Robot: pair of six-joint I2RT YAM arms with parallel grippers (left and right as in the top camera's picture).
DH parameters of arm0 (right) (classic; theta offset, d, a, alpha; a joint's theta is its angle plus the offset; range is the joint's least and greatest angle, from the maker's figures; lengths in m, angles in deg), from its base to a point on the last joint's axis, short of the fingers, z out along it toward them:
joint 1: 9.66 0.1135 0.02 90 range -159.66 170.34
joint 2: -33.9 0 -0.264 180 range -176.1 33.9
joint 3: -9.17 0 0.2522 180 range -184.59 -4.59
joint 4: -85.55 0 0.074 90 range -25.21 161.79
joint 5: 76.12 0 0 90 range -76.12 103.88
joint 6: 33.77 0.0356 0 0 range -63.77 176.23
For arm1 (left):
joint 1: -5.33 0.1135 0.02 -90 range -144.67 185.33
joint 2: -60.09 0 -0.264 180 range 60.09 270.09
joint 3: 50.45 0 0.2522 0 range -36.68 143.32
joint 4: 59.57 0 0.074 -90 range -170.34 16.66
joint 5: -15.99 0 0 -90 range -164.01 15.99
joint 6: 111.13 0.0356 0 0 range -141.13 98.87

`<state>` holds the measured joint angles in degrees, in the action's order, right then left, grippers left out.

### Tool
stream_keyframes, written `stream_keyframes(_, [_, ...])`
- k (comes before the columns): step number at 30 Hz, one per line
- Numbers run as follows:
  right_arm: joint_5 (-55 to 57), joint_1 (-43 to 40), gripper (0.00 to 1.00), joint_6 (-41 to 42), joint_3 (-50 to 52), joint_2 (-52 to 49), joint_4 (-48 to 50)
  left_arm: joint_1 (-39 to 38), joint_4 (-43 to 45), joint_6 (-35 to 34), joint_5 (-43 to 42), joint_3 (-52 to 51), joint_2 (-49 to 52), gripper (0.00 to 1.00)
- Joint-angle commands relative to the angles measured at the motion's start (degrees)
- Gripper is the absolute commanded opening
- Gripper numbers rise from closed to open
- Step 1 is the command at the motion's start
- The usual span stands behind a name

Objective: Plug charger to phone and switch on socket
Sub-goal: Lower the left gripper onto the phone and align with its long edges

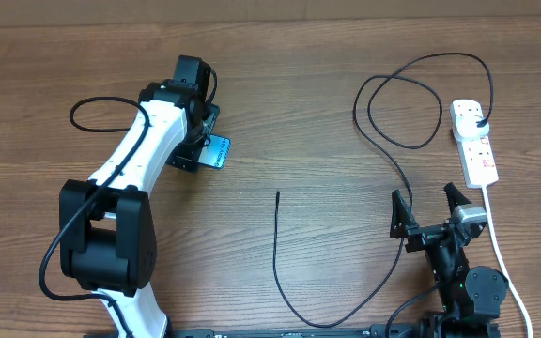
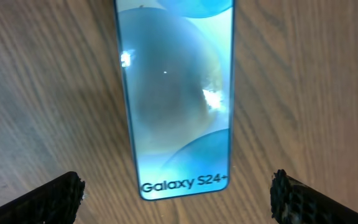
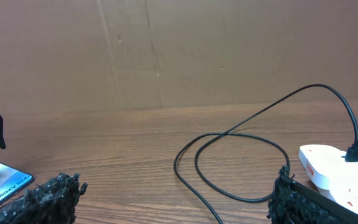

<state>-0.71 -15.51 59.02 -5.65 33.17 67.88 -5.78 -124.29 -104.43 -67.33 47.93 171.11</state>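
Observation:
The phone (image 2: 176, 99) lies flat on the wooden table with its light-blue screen lit and "Galaxy S24+" at its right end. My left gripper (image 2: 178, 193) hovers open over that end, one finger on each side and neither touching; seen from overhead, the left gripper (image 1: 200, 141) hides most of the phone (image 1: 218, 152). The charger (image 1: 276, 244) is a thin black cable. Its free tip (image 1: 277, 192) lies mid-table and its black plug (image 3: 353, 152) sits in the socket (image 1: 474, 141), a white power strip. My right gripper (image 1: 425, 202) is open and empty, with the charger (image 3: 241, 140) looping in front of it.
The strip's thick white cord (image 1: 501, 253) runs down the right side, past the right arm's base. A loop of the left arm's own black cable (image 1: 92, 113) lies at the far left. A cardboard wall (image 3: 166, 50) stands behind the table.

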Motion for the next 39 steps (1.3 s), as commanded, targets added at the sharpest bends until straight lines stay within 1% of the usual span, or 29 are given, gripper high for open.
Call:
stream_keyframes(1, [0.6, 0.4, 1.00, -0.2, 0.6, 0.5, 0.3, 0.8, 0.3, -1.6, 1.2, -0.5, 0.3, 1.00])
stream_keyframes(5, [0.6, 0.4, 1.00, -0.2, 0.6, 0.5, 0.3, 1.6, 0.1, -1.6, 0.2, -0.5, 1.3, 1.00])
stream_keyframes(11, [0.6, 0.4, 1.00, -0.2, 0.6, 0.5, 0.3, 3.6, 0.6, -0.5, -4.8, -0.5, 4.2, 1.00])
stream_keyframes(25, [0.6, 0.4, 1.00, -0.2, 0.6, 0.5, 0.3, 4.1, 2.1, 2.2, -4.8, 0.3, 5.0, 1.00])
stream_keyframes(30, [0.6, 0.4, 1.00, -0.2, 0.6, 0.5, 0.3, 4.1, -0.7, 2.3, -4.6, 2.1, 5.3, 1.00])
stream_keyframes(32, [0.6, 0.4, 1.00, -0.2, 0.6, 0.5, 0.3, 4.1, -4.5, 2.5, -4.7, 5.3, 7.0, 1.00])
stream_keyframes(34, [0.6, 0.4, 1.00, -0.2, 0.6, 0.5, 0.3, 4.1, -6.4, 3.7, -4.6, 8.2, 8.9, 1.00])
stream_keyframes(39, [0.6, 0.4, 1.00, -0.2, 0.6, 0.5, 0.3, 4.1, -10.8, 4.0, -4.8, 14.5, 12.7, 1.00])
